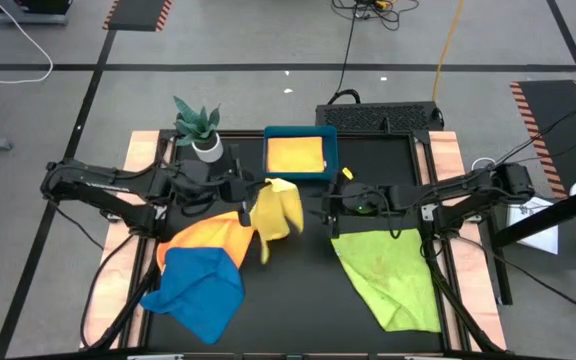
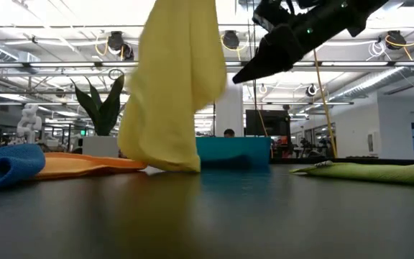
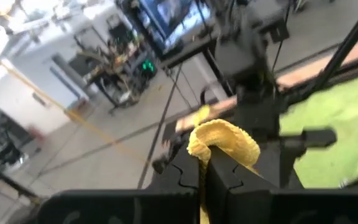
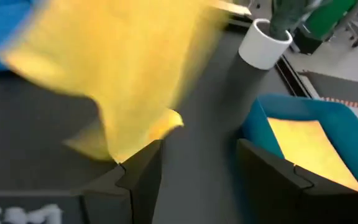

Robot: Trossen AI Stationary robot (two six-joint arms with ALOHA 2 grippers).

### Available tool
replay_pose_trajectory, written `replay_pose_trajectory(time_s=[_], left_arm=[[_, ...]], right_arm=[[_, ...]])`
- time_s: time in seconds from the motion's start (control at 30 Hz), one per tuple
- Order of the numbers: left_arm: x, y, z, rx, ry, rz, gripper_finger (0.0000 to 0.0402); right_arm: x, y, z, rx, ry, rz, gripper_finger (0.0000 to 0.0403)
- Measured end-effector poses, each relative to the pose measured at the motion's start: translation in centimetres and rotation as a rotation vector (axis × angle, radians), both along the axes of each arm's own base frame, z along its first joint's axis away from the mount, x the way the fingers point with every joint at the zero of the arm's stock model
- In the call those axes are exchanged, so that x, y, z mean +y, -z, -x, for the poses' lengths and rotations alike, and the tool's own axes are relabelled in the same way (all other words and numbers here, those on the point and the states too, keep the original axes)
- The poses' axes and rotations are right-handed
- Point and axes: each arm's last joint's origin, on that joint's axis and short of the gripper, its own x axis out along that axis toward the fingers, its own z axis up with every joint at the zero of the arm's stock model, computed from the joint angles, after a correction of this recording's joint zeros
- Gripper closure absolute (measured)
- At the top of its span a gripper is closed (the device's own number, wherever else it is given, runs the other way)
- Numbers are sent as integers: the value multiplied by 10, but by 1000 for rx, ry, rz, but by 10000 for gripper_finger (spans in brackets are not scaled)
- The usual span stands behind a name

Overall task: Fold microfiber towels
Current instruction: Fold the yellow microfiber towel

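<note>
Jaws of my left gripper (image 3: pixel 205 167) are clamped on a soft yellow microfiber towel (image 1: pixel 276 210), which hangs over the middle of the black desk (image 1: pixel 308 300), its lower edge brushing the surface. Right gripper (image 4: pixel 197 165) stands wide apart just beside it, holding nothing.

towels: five — two yellow (image 1: pixel 278 210) (image 1: pixel 295 154), one orange (image 1: pixel 208 235), one blue (image 1: pixel 200 288), one green (image 1: pixel 390 272)
tray: one (image 1: pixel 334 150)
plant: one — upper left (image 1: pixel 197 127)
arms: two
</note>
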Motion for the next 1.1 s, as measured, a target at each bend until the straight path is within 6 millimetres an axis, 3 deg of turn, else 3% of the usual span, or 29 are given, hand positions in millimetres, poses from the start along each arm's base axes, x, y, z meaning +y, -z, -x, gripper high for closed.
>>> replay_pose_trajectory(time_s=[0.23,0.47,0.63,0.83,1.1], left_arm=[[6,5,0,42,-31,40,401],[5,5,0,41,-24,31,401],[5,5,0,40,-22,29,401],[7,4,0,34,-30,33,401],[13,5,0,27,-62,78,400]], right_arm=[[7,-2,-4,-56,-41,-111,204],[-10,21,8,-149,63,-136,204],[-23,41,17,-289,31,-265,204],[-25,68,10,-388,-23,-374,204],[-25,84,-1,-451,-26,-416,204]])
